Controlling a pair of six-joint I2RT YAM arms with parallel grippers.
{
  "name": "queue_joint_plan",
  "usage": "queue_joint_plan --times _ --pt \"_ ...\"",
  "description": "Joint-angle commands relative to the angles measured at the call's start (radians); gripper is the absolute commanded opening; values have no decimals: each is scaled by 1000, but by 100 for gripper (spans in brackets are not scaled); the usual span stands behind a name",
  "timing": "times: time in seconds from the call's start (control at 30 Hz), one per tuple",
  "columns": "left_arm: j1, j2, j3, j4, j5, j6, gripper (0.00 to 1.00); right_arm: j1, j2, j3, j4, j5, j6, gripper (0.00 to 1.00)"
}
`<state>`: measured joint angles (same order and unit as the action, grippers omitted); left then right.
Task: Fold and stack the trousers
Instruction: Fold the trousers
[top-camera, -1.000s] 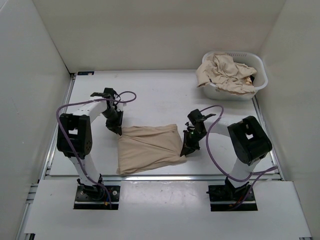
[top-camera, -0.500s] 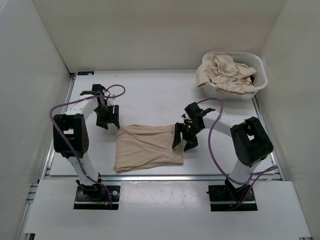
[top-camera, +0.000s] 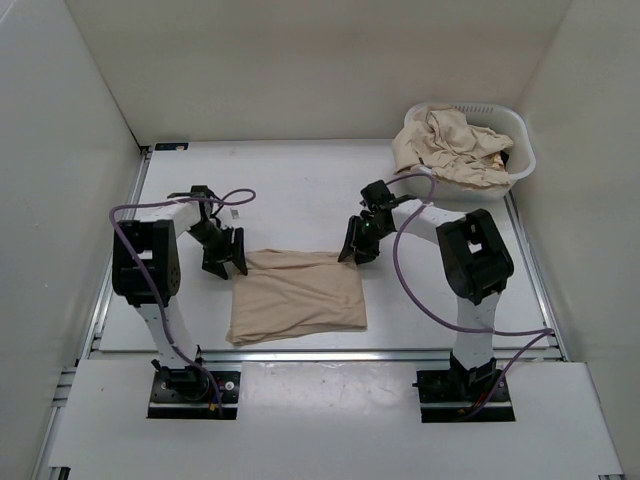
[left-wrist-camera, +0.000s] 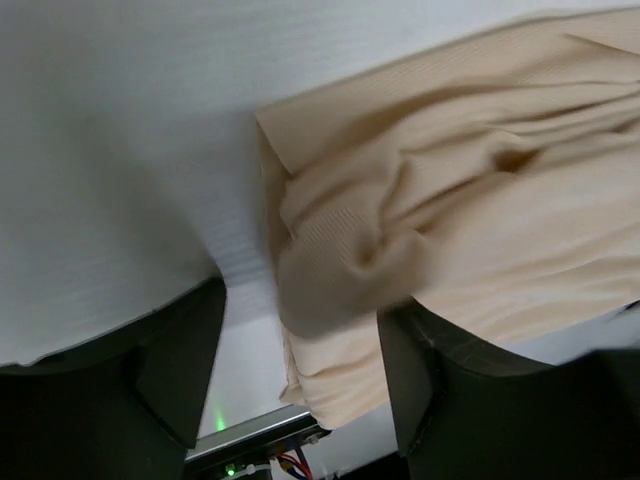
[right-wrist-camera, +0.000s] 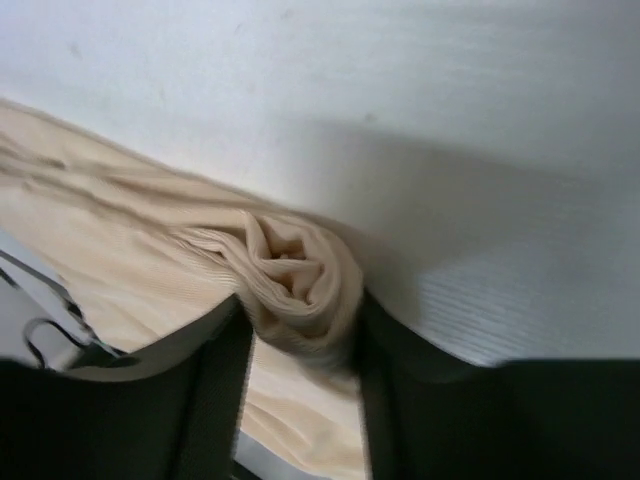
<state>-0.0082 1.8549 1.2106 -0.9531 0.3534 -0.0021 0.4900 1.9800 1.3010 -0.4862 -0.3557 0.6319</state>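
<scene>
Overall: a white table (top-camera: 300, 190) between pale walls, seen from above, with one tan rectangle of cloth near its front edge and an arm at each of the cloth's far corners.
Left gripper (top-camera: 225, 262): lowered at the far left corner of the cloth, jaws wide apart and pointing down.
Left fingers (left-wrist-camera: 180, 360): a puckered fold of that corner lies between them, close against one finger, with bare table showing beside the other.
Folded trousers (top-camera: 297, 292): lying flat on the table between the two arms, roughly square, the far edge slightly rumpled at both corners.
Right gripper (top-camera: 358, 245): lowered at the far right corner of the folded trousers, jaws drawn in narrow.
Right fingers (right-wrist-camera: 215, 380): a rolled wad of the corner fills the gap and touches both, so the cloth is pinched.
Basket (top-camera: 520, 135): white, slotted, at the table's far right corner, well apart from both grippers.
Loose trousers (top-camera: 445, 145): more tan cloth heaped in the basket, spilling over its left rim.
</scene>
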Motion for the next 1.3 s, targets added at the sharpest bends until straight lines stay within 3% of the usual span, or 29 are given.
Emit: queue_joint_plan --times 0.0,0.03,0.07,0.17,0.27,0.43,0.47,0.5,0.53,0.57,0.6,0.63,0.67,0.73,0.87,1.0,1.13,1.27 --pt "-9 50 58 37 48 2 72 -24 31 -12 60 43 84 44" --pt "-9 65 88 37 80 2 61 -39 31 -23 84 43 100 37" --pt "-9 79 107 37 90 2 51 -48 31 -23 84 73 116 22" --pt "-9 128 181 37 116 2 22 -86 22 -37 109 96 170 10" --pt "-9 170 254 37 143 2 14 -111 62 10 112 96 180 6" --pt "-18 248 371 37 134 2 14 -159 137 145 49 109 161 4" --pt "-27 259 409 37 134 2 18 -159 152 159 38 109 161 6" --pt "-27 268 426 37 134 2 22 -168 152 185 38 109 149 14" --pt "-27 286 444 37 125 2 36 -177 166 198 26 109 138 17" --pt "-27 287 473 37 125 2 44 -177 177 210 11 109 129 24" --pt "-27 296 486 28 125 2 54 -186 177 222 0 109 118 34" --pt "-27 296 486 28 108 2 61 -186 177 248 -12 109 89 57" --pt "-27 296 498 19 84 2 69 -186 177 259 -26 109 72 65" --pt "-27 262 498 19 73 2 75 -186 140 259 -52 97 25 78" --pt "5 95 411 -1 47 2 79 -186 -16 105 -63 109 -6 81" --pt "-4 -57 163 -22 59 2 79 -173 -180 -112 -72 98 -6 81" --pt "-33 -118 -21 -33 82 2 79 -128 -237 -275 -28 40 12 78" --pt "-33 -96 -95 -33 120 2 79 -107 -237 -367 37 -6 49 67"
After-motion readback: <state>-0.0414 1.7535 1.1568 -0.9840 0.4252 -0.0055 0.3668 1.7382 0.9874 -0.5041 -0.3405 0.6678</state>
